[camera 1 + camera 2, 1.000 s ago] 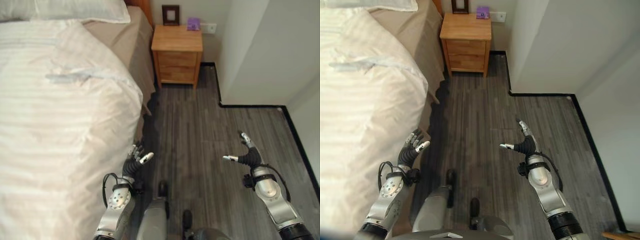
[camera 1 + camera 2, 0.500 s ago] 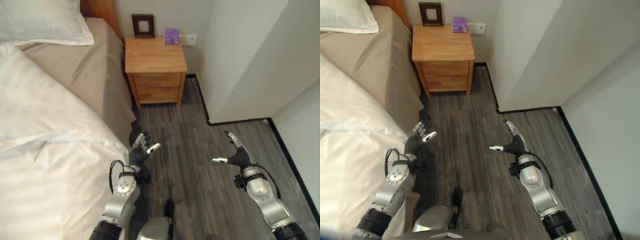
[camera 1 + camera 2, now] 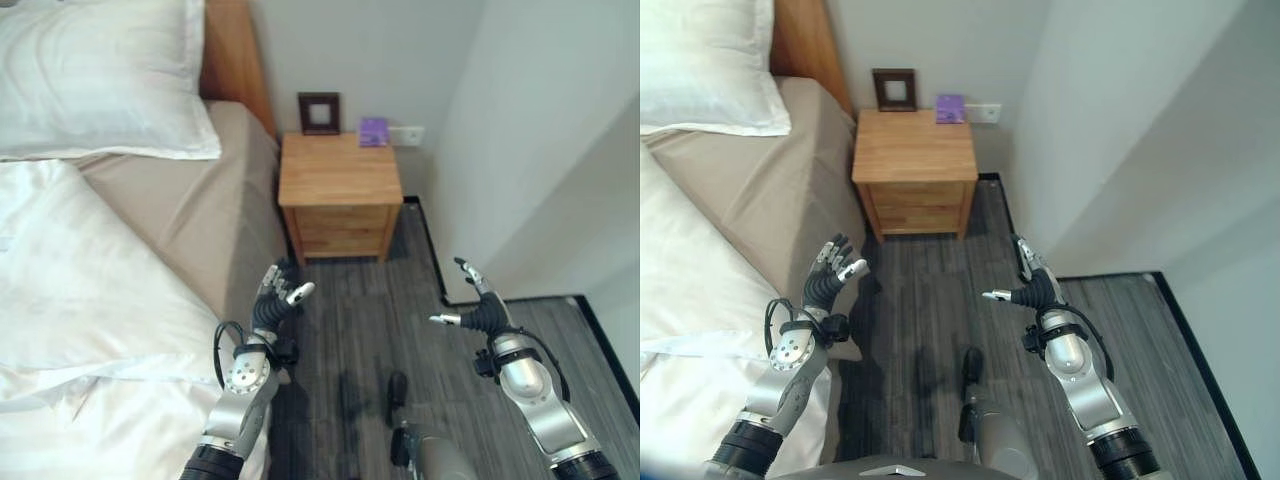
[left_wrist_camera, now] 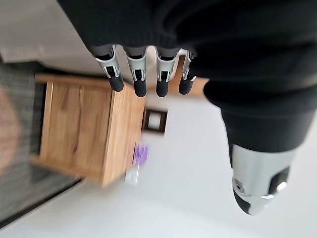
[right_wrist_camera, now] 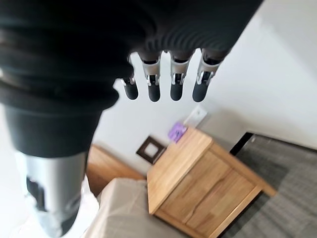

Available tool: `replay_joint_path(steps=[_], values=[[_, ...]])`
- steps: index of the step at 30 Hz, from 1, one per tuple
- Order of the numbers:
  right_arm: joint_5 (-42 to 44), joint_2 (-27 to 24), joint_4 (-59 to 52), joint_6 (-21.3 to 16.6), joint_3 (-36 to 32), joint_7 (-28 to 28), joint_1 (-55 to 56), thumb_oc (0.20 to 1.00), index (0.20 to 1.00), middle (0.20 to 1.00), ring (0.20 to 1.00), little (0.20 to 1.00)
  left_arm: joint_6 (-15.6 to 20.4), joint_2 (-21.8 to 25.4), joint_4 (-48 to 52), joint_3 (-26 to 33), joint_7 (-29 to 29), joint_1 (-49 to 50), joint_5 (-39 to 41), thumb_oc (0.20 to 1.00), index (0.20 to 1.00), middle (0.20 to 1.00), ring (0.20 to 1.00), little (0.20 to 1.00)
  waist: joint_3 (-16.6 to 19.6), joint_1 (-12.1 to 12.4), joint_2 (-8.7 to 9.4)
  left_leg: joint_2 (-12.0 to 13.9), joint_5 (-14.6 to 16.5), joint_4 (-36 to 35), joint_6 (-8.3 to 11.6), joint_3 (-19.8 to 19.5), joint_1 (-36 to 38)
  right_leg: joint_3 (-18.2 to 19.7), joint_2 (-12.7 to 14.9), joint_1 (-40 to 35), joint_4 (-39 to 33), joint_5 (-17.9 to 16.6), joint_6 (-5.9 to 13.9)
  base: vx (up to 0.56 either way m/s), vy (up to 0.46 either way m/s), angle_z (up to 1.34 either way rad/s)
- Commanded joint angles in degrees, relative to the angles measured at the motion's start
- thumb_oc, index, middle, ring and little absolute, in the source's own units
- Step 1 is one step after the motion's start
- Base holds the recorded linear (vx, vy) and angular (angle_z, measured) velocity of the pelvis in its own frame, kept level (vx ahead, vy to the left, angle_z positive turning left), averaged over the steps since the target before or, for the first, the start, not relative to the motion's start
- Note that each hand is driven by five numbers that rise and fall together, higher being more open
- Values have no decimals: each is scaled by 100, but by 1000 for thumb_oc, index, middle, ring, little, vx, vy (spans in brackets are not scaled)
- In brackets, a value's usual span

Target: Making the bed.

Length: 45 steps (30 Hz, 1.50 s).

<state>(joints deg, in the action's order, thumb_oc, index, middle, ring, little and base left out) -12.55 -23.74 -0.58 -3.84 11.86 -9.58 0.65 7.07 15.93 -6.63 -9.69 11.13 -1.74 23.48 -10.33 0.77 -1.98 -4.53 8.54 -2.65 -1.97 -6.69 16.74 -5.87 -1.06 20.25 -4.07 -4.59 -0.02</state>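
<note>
The bed fills the left side: a white duvet bunched over the lower half, a bare beige sheet above it, and a white pillow at the wooden headboard. My left hand hovers open beside the bed's edge, fingers straight, holding nothing. My right hand floats open over the dark floor, apart from the bed. In the wrist views the left hand's fingers and the right hand's fingers are both straight and empty.
A wooden nightstand stands against the back wall beside the bed, carrying a dark picture frame and a small purple item. A white wall corner juts out at the right. Dark plank floor runs between bed and wall.
The camera has moved toward the head of the bed: pillow, headboard and nightstand now sit lower and nearer. Both hands stay open and empty, held out in front much as before.
</note>
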Motion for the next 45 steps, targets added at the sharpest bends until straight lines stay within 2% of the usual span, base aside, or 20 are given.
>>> replay_joint_path(steps=[1,6,7,8,10,12,14,16,20,26,28,30,32,36,37,38,39,41,42,45], values=[[-160,34,-226,-149,-53,-85,21,1000,1000,1000,1000,1000,466,452,594,116,46,66,-135,1000,1000,1000,1000,1000,-15,46,285,760,35,-235,283,-269,-356,621,809,-594,70,-420,1042,442,-218,121],[-189,23,-227,-172,-15,29,115,1000,1000,1000,1000,1000,500,421,619,241,1,357,-70,1000,1000,1000,1000,1000,169,31,341,1002,196,-235,461,-551,-90,618,869,-930,3,-549,1028,369,-251,87],[-186,9,-207,-175,21,40,84,1000,1000,1000,1000,1000,518,397,592,311,8,450,-23,1000,1000,1000,1000,1000,221,69,301,1125,29,-187,552,-560,-78,563,832,-973,7,-571,1025,298,-301,52],[-269,-63,-155,-191,140,29,-60,1000,1000,1000,1000,1000,543,288,548,437,10,636,159,1000,1000,1000,1000,1000,307,169,189,1354,-498,238,823,-531,-363,340,702,-1174,-27,-440,906,372,-372,36],[-321,-142,-205,-183,204,-26,-252,1000,1000,1000,1000,1000,550,192,554,527,-23,794,428,1000,1000,1000,1000,1000,284,327,173,1327,-1034,904,953,-565,-697,174,650,-1440,-83,-317,774,275,-291,-12],[-452,-232,-312,-154,185,-184,-474,1000,1000,1000,1000,1000,561,152,534,619,-32,848,572,1000,1000,1000,1000,1000,146,445,283,1176,-1401,1958,990,-541,-1285,-4,742,-1703,-93,-168,634,199,-271,-21],[-526,-288,-356,-86,105,-469,-767,1000,1000,1000,1000,1000,606,37,452,665,113,797,833,1000,1000,1000,1000,1000,0,546,456,1362,-1250,2455,789,274,-1760,-248,872,-1946,-93,19,520,165,-281,19],[-695,-285,-383,61,2,-732,-1082,1000,1000,1000,1000,1000,660,14,515,757,164,747,1001,1000,1000,1000,1000,1000,-1,553,514,1582,-985,1948,665,1181,-1901,-560,981,-2119,-93,213,539,141,-193,90],[-823,-374,-468,168,-308,-1053,-1442,1000,1000,1000,1000,1000,803,4,937,971,125,805,1375,1000,1000,1000,1000,1000,94,432,369,1494,-858,1326,586,2503,-2119,-1239,1024,-2344,-93,456,529,63,-70,125],[-940,-343,-113,239,-314,-907,-1562,1000,1000,1000,1000,1000,872,-26,1521,1209,-14,968,1506,1000,1000,1000,1000,1000,226,534,205,1028,-795,245,404,1974,-1626,-1796,1111,-2494,402,536,576,50,89,69],[-1129,-359,-11,226,-337,-817,-1620,1000,1000,1000,1000,1000,862,13,1719,1293,-172,945,1532,1000,1000,1000,1000,1000,246,633,195,986,-787,3,300,1885,-1441,-1876,1197,-2310,1176,602,693,44,96,57],[-1255,-435,67,176,-232,-682,-1882,1000,1000,1000,1000,1000,996,135,1860,1359,-419,840,1653,1000,1000,1000,1000,1000,178,628,193,885,-777,-192,145,1663,-1221,-1601,1505,-1749,2563,277,1047,55,127,48],[-1180,-490,387,198,-227,-824,-2345,1000,1000,1000,1000,1000,1118,179,1808,1232,-573,584,2104,1000,1000,1000,1000,1000,78,593,166,961,-817,-235,150,1367,-1163,-923,1464,-1275,3397,3,1216,32,-15,96],[-1202,-725,496,218,-275,-975,-2651,1000,1000,1000,1000,1000,1177,349,1806,1202,-539,407,2120,1000,1000,1000,1000,1000,74,650,236,1005,-898,-235,311,901,-1296,-476,1266,-1448,2690,443,980,84,-229,130],[-1277,-1049,603,209,-202,-972,-2859,1000,1000,1000,1000,1000,1234,495,1738,1313,-623,363,2096,1000,1000,1000,1000,1000,136,715,339,1079,-919,-235,510,361,-1409,305,1288,-1595,1586,454,820,212,-436,85],[-1286,-1122,658,229,-137,-920,-2961,1000,1000,1000,1000,1000,1261,500,1663,1334,-649,311,2190,1000,1000,1000,1000,1000,145,685,379,1121,-881,-235,586,204,-1412,657,1328,-1685,1244,400,815,240,-434,130],[-1285,-1121,665,227,-132,-921,-2967,1000,1000,1000,1000,1000,1262,501,1657,1336,-651,309,2192,1000,1000,1000,1000,1000,156,683,379,1124,-840,-235,584,209,-1399,648,1328,-1709,1222,428,818,178,-272,142],[-1291,-1277,721,261,-79,-878,-3049,1000,1000,1000,1000,1000,1265,525,1525,1295,-661,199,2323,1000,1000,1000,1000,1000,212,609,488,1167,-810,-235,675,-241,-1459,1663,1263,-1780,684,432,812,193,-339,151],[-1271,-1334,722,260,5,-866,-3167,1000,1000,1000,1000,1000,1260,566,1419,1279,-608,209,2345,1000,1000,1000,1000,1000,223,652,568,1194,-757,-235,724,-320,-1452,1833,1270,-1845,418,378,816,165,-453,149],[-1341,-1103,742,255,407,-782,-3685,1000,1000,1000,1000,1000,1256,637,1398,1615,-508,518,2218,1000,1000,1000,1000,1000,325,949,829,1502,-913,-235,994,-292,-1514,1300,1425,-2064,-61,275,970,106,-532,94]])
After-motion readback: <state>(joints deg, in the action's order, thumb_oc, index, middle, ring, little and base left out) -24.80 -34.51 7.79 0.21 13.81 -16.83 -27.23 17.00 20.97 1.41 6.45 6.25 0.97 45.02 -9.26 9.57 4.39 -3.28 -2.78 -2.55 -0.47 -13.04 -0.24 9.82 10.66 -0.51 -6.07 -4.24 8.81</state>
